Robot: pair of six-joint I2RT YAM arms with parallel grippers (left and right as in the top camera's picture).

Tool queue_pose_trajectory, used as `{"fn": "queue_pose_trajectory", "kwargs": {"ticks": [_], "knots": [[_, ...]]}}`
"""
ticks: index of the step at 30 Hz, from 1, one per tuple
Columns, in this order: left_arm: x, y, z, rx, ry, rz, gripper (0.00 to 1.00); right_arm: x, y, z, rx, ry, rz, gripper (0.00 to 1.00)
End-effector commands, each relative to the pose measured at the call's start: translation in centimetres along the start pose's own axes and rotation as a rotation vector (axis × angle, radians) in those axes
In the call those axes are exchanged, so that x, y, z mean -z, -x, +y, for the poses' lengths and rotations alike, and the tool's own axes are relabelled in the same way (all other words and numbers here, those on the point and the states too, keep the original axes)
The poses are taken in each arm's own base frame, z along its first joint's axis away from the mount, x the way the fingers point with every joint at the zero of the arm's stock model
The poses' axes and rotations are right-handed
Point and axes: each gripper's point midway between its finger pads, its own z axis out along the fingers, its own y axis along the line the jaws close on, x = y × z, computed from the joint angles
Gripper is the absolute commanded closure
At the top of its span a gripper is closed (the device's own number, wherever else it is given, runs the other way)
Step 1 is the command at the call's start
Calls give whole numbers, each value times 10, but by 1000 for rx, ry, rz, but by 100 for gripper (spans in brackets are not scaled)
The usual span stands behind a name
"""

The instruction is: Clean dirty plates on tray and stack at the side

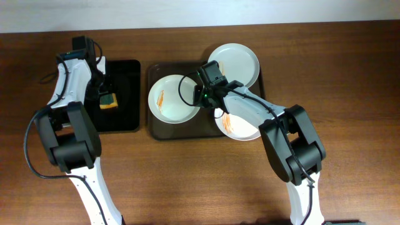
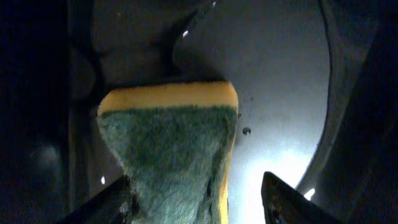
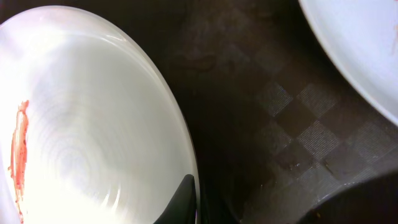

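Plates [image 1: 234,62], three round white shallow ones, all sat on the large dark brown glossy rectangular tray [image 1: 164,130]. None had yet been stacked on the brown wooden counter [image 1: 350,75] beside it. By my reading the task was at its very start: no plate looked wiped and the stack had not been begun.

The left plate [image 1: 170,100] carried an orange smear [image 3: 18,149] near its rim. The near right plate [image 1: 242,128] showed orange streaks too, and its edge seemed to ride over the tray's rim. The far right plate [image 1: 240,56] showed an orange smear too.

The right end effector [image 1: 203,94] hung low over the tray floor just beside the left plate's rim, its jaws shut. In the right wrist view one dark finger [image 3: 185,199] lay against that rim, with the plate clamped between the jaws.

The left end effector [image 2: 196,205] was over the smaller black rectangular tray [image 1: 128,75], well apart from the plates. Its jaws stood open on either side of a yellow sponge with a green scouring face [image 2: 168,143]. One finger [image 2: 115,205] touched the sponge and the other stood clear of it.

What remained, I judged, was nearly everything: closing on the sponge, steadying a smeared plate, scrubbing all three dirty ones, then moving all three to the side.
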Motion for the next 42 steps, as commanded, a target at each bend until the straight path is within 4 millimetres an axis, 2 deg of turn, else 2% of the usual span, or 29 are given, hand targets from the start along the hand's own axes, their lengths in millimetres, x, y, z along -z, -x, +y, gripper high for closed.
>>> {"fn": "queue_pose_trajectory", "kwargs": {"ticks": [1,2,5,13,17,20,21,22,23,24,26,32,36,42], "knots": [[23,19,4,19,24,-41,36,-9,-10,2,12,-4,30,95],[28,22,8,20,47,-48,36,-9,-11,2,12,-4,30,95],[26,20,11,38,68,-41,36,-9,-10,2,12,-5,30,95],[-14,11,12,96,67,25,37,-9,-10,1,11,-9,28,95],[-25,2,7,96,40,64,40,-9,-9,1,11,-9,23,95],[-25,4,4,92,35,58,50,-9,-9,1,12,-9,24,95],[-25,4,4,92,35,58,59,-9,-9,1,12,-9,24,95],[-25,4,4,92,35,59,75,-9,-9,1,12,-9,24,95],[-25,4,4,92,35,59,86,-9,-9,1,12,-9,24,95],[-25,4,4,92,34,58,94,-9,-9,1,12,-9,24,95],[-23,6,4,92,34,53,97,-9,-9,1,12,-9,24,95],[-1,12,-5,87,-2,47,99,-9,-9,1,12,-9,24,95],[26,13,-20,6,-82,57,99,-9,-10,2,11,-2,27,95],[75,2,-87,-236,-410,69,99,-8,-8,-9,-69,-21,38,96]]}}
